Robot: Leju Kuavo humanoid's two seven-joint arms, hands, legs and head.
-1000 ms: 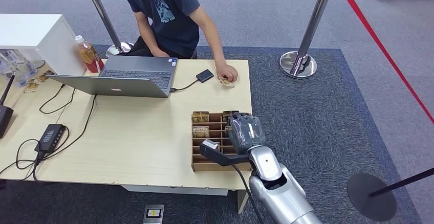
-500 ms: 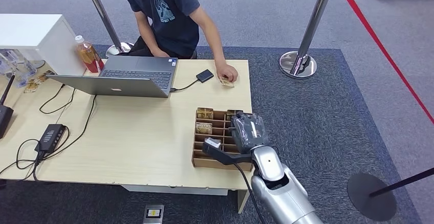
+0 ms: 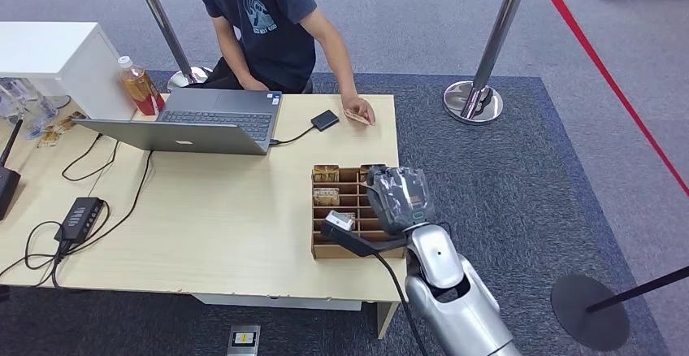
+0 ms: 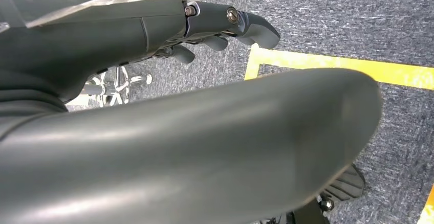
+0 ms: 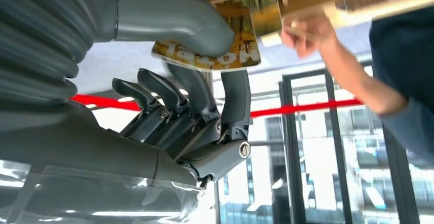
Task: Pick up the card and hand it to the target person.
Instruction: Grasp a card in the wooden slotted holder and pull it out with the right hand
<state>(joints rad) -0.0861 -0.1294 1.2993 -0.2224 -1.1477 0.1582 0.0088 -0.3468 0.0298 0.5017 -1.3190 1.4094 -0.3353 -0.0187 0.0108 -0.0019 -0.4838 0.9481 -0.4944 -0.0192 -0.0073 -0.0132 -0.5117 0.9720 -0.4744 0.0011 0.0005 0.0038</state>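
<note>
The robot's right hand point(image 3: 398, 197) was over the far right part of a brown card box point(image 3: 348, 250) on the table point(image 3: 211, 234). In the right wrist view the right hand point(image 5: 204, 106) pinched a yellow card point(image 5: 240, 50). The thick grey thumb pressed on one face of the card. A dark finger point(image 5: 235, 98) pressed on the other face. The other fingers were curled in close beside that one. So this hand was narrow and it held the card.

More cards point(image 3: 327, 173) stood in the slots of the box, on the left side of the right hand and a bit past it. Some slots looked bare wood.

A person point(image 3: 268, 23) in a dark shirt sat at the far side of the table, well past the right hand. The person's hand point(image 3: 359, 112) lay on the table edge there, with a small card under it. A small black box point(image 3: 325, 120) lay just to the left of that hand. An open laptop point(image 3: 195, 124) sat further left.

The left hand point(image 4: 220, 27) hung over grey carpet point(image 4: 332, 14) with a yellow line point(image 4: 358, 68) on it. Its dark fingers were bent in a little, and nothing could be seen in them. It was open.
</note>
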